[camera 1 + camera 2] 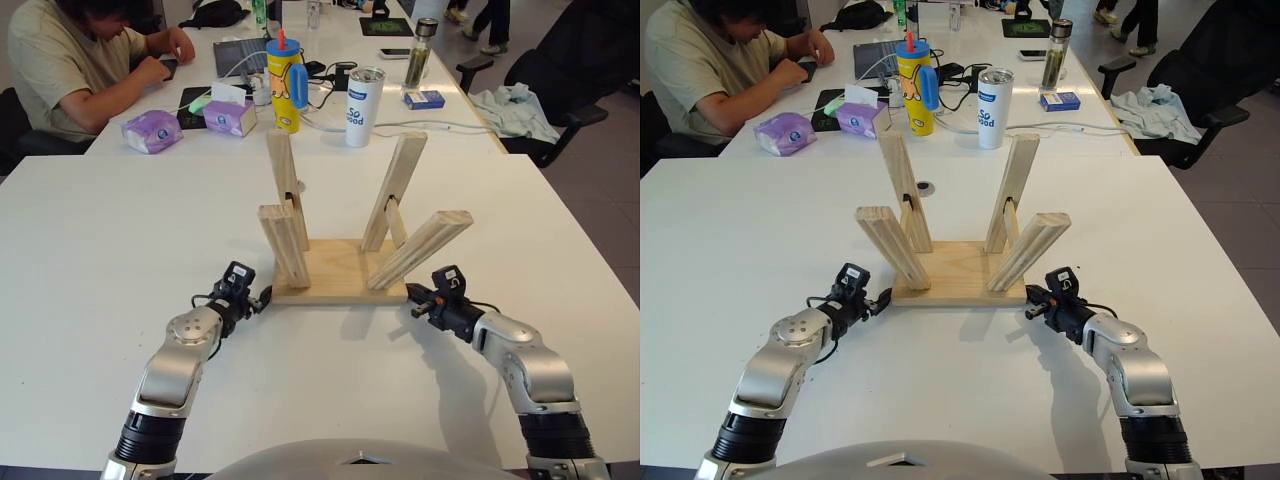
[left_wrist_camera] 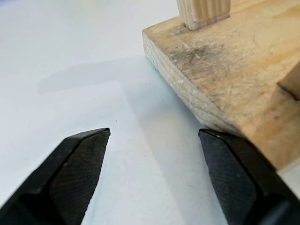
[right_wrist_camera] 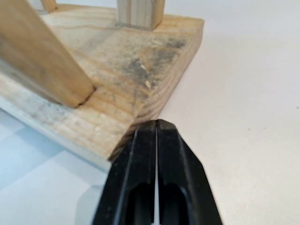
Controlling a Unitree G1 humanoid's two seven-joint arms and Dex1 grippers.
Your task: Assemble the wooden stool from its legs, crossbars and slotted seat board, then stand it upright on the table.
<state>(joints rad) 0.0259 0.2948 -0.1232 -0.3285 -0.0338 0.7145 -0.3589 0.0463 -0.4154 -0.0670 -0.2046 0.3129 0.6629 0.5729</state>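
Note:
The wooden stool stands upside down on the white table (image 1: 120, 240). Its seat board (image 1: 340, 272) lies flat and four legs (image 1: 284, 185) slant upward from it. My left gripper (image 1: 262, 298) is open at the board's near left corner; in the left wrist view its black fingers (image 2: 79, 164) straddle bare table, with one finger beside the board's edge (image 2: 225, 79). My right gripper (image 1: 412, 300) is shut, empty, with its tip (image 3: 156, 124) against the board's near right corner (image 3: 126, 61), just below a leg (image 3: 42, 56).
Along the table's far edge stand a yellow cup (image 1: 285, 85), a white tumbler (image 1: 365, 105) and purple tissue packs (image 1: 152, 130), with cables between them. A person sits at the far left. Bare table lies to both sides of the stool.

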